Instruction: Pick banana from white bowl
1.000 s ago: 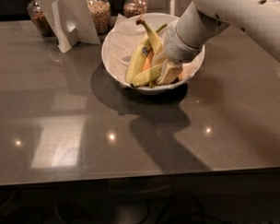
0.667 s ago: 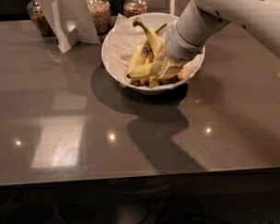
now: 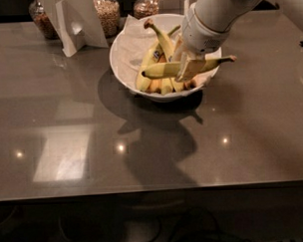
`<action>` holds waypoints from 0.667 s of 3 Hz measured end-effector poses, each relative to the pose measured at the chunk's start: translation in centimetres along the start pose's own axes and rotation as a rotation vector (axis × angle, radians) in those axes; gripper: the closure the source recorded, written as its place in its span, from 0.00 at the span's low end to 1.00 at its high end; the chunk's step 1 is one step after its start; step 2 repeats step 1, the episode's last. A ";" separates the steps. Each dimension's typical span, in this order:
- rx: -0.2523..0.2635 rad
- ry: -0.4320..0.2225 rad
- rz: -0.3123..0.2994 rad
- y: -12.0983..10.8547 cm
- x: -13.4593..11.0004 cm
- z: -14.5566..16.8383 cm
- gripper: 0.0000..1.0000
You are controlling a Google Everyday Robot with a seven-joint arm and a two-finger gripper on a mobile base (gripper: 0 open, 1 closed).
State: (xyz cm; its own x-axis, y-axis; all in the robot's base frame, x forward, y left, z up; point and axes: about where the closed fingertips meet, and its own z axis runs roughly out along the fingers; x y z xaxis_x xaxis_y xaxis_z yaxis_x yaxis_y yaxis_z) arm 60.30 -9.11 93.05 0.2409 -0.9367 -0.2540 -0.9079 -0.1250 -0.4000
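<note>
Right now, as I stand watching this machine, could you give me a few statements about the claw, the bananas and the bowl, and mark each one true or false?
1. The claw is closed on a banana. True.
2. That banana hangs straight down. False: it is held roughly level, across the top of the white bowl.
3. Nothing else is in the white bowl. False: other bananas lie inside it, on white paper.
4. Jars stand behind the bowl. True.
</note>
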 end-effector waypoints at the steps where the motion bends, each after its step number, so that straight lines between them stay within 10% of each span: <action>1: -0.022 0.031 -0.038 0.7 -0.5 -2.7 1.00; 2: -0.022 0.031 -0.038 0.7 -0.5 -2.7 1.00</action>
